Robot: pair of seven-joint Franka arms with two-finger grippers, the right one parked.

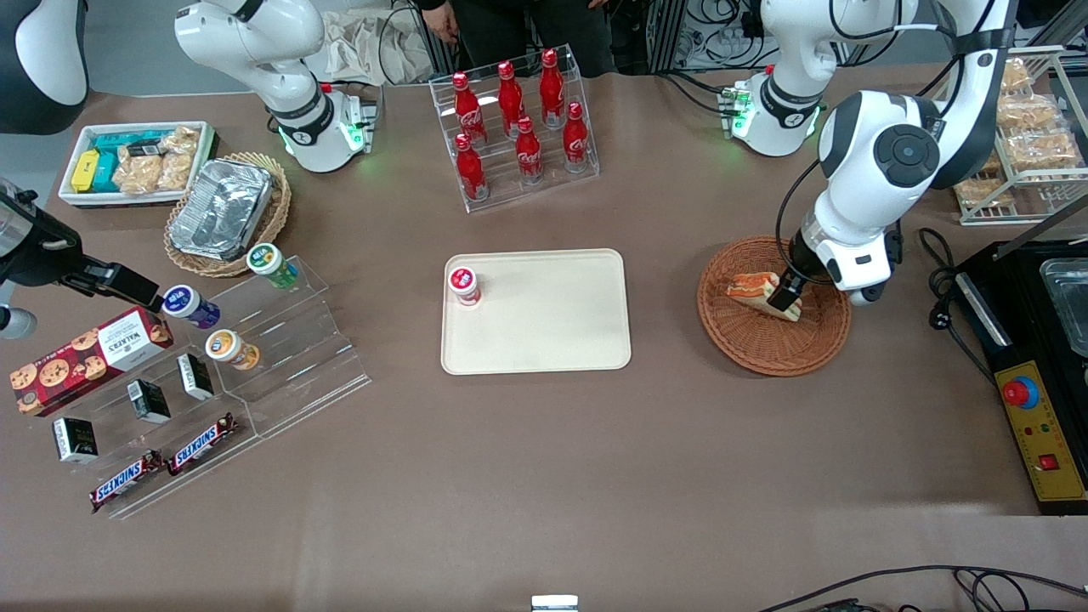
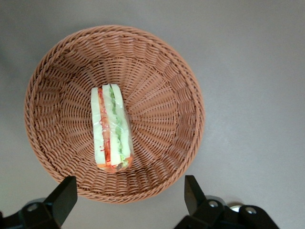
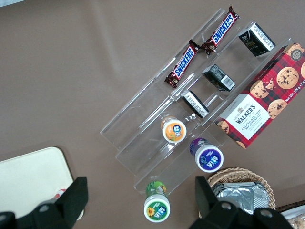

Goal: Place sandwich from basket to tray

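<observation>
The sandwich lies in the round reddish-brown basket, which stands beside the tray toward the working arm's end of the table. In the left wrist view the sandwich rests on its side near the middle of the basket, its orange, red and green layers showing. My gripper hangs well above the basket, over the sandwich's end. It is open, its black fingers spread wide with only wicker and table between them. The cream tray lies flat at the table's middle.
A small red-lidded jar stands on the tray's corner. A clear rack of red cola bottles is farther from the front camera. A black control box and a wire rack of bagged pastries flank the basket at the working arm's end.
</observation>
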